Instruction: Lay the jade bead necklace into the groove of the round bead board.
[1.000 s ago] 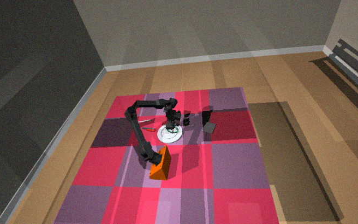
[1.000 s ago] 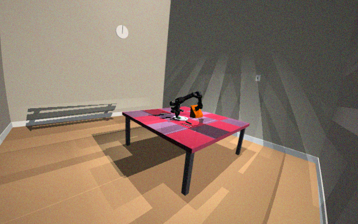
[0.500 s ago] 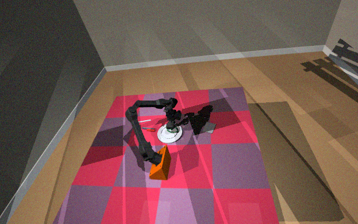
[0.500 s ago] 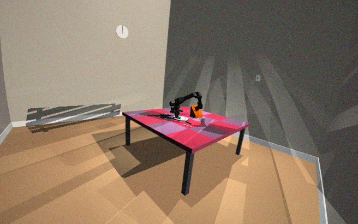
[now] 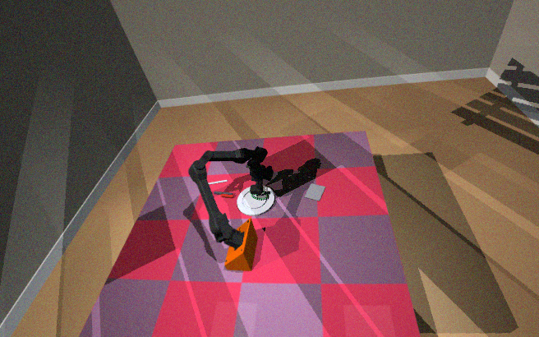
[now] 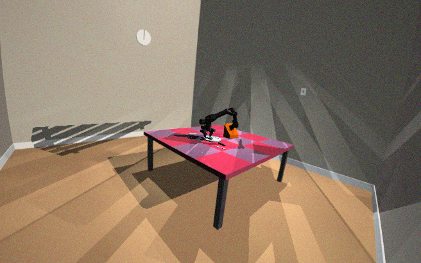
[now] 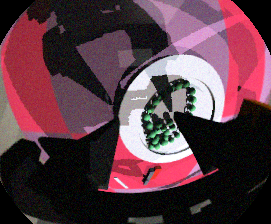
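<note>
The round white bead board (image 5: 244, 209) (image 6: 217, 139) (image 7: 201, 65) lies flat on the checkered table. The jade bead necklace (image 5: 256, 198) (image 6: 210, 138) (image 7: 192, 99) lies on it as an uneven loop, with beads bunched at the lower left in the wrist view. On the right in that view, the beads lie inside the thin ring groove, apart from it. My gripper (image 6: 208, 136) (image 7: 147, 117) is open, low over the board, its fingers spread on both sides of the loop's left part. Shadow and the fingers hide some beads and part of the groove.
The orange wedge (image 5: 246, 251) (image 6: 230, 131) stands at the arm's base. A grey square tile (image 5: 315, 191) lies right of the board in the top view. A red and grey tool (image 5: 226, 195) (image 7: 151, 175) and a white stick (image 5: 218, 182) (image 7: 120, 182) lie to its left there.
</note>
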You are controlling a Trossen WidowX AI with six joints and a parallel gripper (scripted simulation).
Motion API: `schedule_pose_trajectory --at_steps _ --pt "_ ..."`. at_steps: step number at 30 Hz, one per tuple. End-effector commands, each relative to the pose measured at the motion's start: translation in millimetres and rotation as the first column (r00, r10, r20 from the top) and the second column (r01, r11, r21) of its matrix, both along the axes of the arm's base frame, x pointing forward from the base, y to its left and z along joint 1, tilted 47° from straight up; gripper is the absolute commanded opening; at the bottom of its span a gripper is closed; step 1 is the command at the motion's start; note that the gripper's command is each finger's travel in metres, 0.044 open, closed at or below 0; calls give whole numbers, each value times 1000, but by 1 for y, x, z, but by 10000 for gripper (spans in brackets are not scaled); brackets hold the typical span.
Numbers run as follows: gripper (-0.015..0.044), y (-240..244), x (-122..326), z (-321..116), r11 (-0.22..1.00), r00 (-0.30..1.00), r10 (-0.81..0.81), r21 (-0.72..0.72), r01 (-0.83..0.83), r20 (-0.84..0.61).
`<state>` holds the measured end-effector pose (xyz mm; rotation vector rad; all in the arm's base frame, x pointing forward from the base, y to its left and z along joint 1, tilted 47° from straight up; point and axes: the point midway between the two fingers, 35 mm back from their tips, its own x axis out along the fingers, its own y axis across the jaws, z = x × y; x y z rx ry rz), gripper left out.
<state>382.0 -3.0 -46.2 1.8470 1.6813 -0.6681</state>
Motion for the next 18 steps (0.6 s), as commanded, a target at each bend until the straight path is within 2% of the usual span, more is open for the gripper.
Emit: schedule_pose_trajectory --at_steps 1,18 --pt "440 0 0 0 1000 1000 0 0 0 1" --pt "440 -3 0 3 1000 1000 -3 1 3 4"
